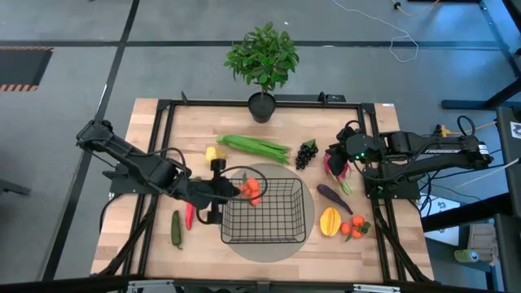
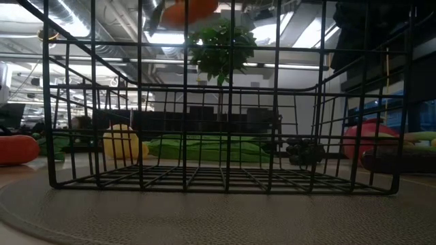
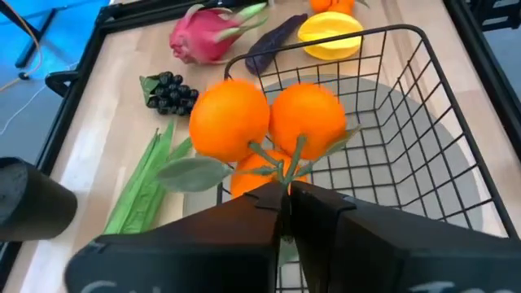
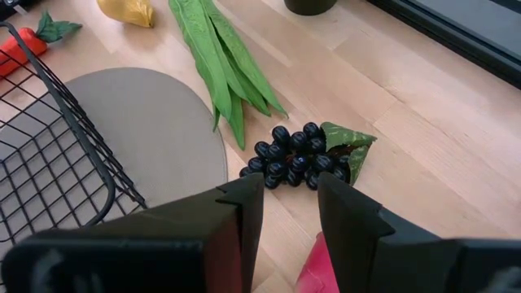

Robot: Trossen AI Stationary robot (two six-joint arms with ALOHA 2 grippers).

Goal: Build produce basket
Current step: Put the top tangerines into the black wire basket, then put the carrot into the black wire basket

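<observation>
Here, oranges [image 3: 269,122] in left gripper [image 3: 286,213], above basket [image 3: 423,163]

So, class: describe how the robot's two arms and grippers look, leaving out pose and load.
Both arms are dark, jointed, with black cables alongside. The right arm bears white lettering and a small green light. Each gripper, left and right, ends in two flat, wedge-shaped black fingers.

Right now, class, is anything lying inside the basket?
No: the basket floor is bare, and the oranges hang above it in the left gripper.

One basket [image 1: 269,213] (two orange bunches [image 1: 253,190]).
</observation>
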